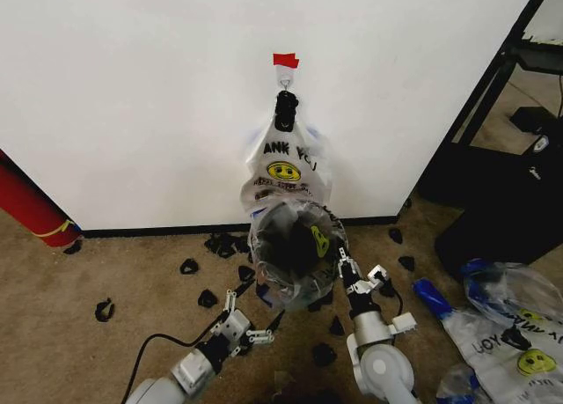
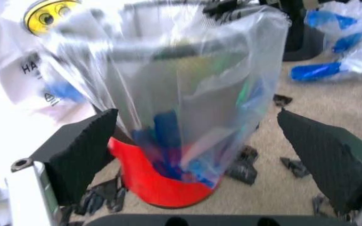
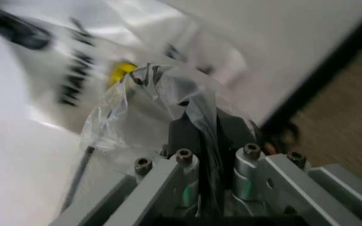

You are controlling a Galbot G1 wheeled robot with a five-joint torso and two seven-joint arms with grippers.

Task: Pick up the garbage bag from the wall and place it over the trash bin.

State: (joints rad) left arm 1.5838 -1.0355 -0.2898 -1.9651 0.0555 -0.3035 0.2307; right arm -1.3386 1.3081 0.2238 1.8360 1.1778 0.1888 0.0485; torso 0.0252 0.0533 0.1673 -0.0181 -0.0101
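The trash bin [image 1: 295, 253], black mesh with a red base [image 2: 162, 186], stands on the carpet against the white wall [image 1: 132, 96]. The translucent garbage bag [image 1: 318, 238] lines its mouth and drapes down its sides [image 2: 193, 84]. At the bin's right rim my right gripper [image 1: 343, 261] is shut on a crinkled fold of the bag [image 3: 162, 89], pinched between its fingertips [image 3: 193, 134]. My left gripper [image 1: 249, 318] hovers low at the bin's front left, open, with its black pads [image 2: 83, 155] spread wide and touching nothing.
A bunch of printed bags [image 1: 286, 171] hangs from a black clip [image 1: 286, 109] under red tape [image 1: 285, 61], right behind the bin. Small black clips [image 1: 104, 310] litter the carpet. A red cylinder [image 1: 31, 210] leans at left. More bags [image 1: 515, 342] and a black stand [image 1: 501, 184] are at right.
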